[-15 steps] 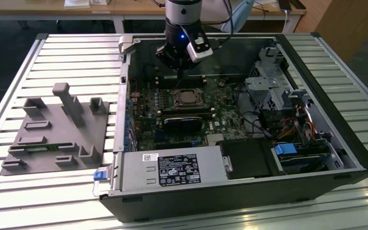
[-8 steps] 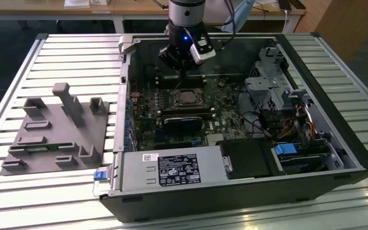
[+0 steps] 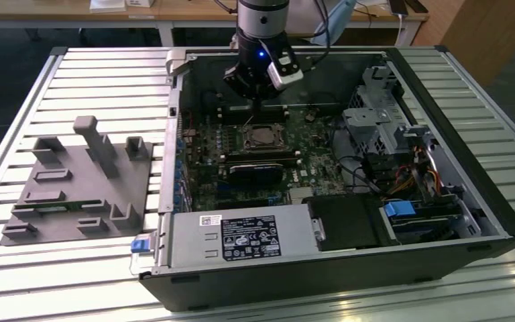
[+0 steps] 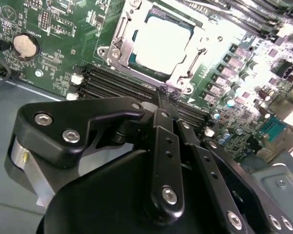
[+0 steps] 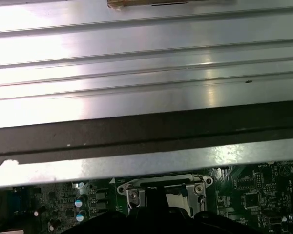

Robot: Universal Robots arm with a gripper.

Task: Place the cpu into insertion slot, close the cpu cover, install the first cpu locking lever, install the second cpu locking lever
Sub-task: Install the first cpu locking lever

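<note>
Near the motherboard's (image 3: 239,154) far edge the gripper (image 4: 168,105), fingers pressed together and empty, hovers just short of the slot (image 3: 261,137), where the second wrist view shows the cpu (image 4: 161,41) seated under the closed cover (image 4: 183,73), all on a slatted metal table (image 3: 88,74).

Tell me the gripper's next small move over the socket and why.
Probably ease the black gripper down toward the socket edge: the silvery square cpu already sits in the metal-rimmed insertion slot on the green board, and the gripper hangs just beside it, holding nothing visible.
</note>
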